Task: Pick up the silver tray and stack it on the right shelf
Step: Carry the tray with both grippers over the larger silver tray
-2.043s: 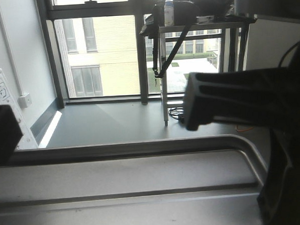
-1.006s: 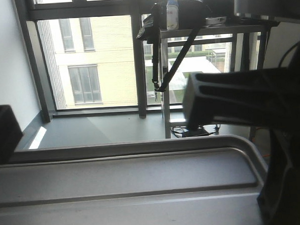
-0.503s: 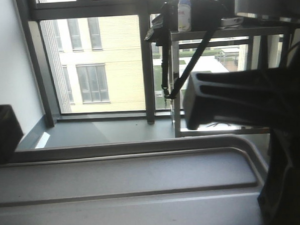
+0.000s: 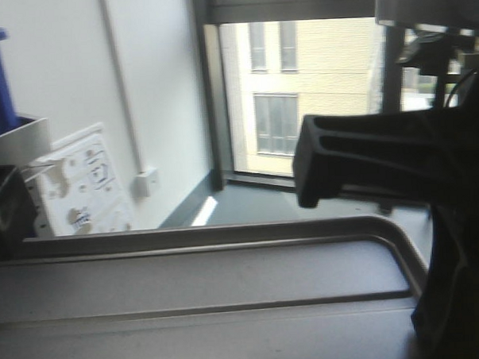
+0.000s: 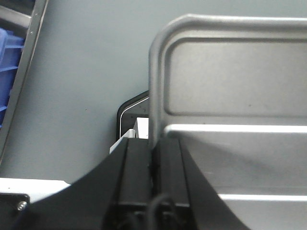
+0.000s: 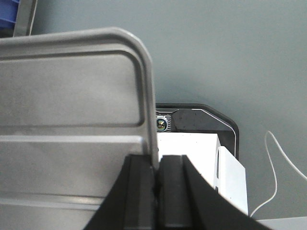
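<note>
We hold the tray (image 4: 196, 285) up by both side rims.
Left gripper (image 5: 153, 149) and right gripper (image 6: 157, 165) each pinch a rim tight, above the floor (image 5: 86, 72); the tray's near end is cut off.

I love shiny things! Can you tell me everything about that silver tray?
The shiny rectangular silver metal tray has rounded corners, a low raised rim and long ridges across its flat base. It hangs above the grey floor, roughly level. The black left end effector pinches its left rim; the black right end effector pinches its right rim.
</note>
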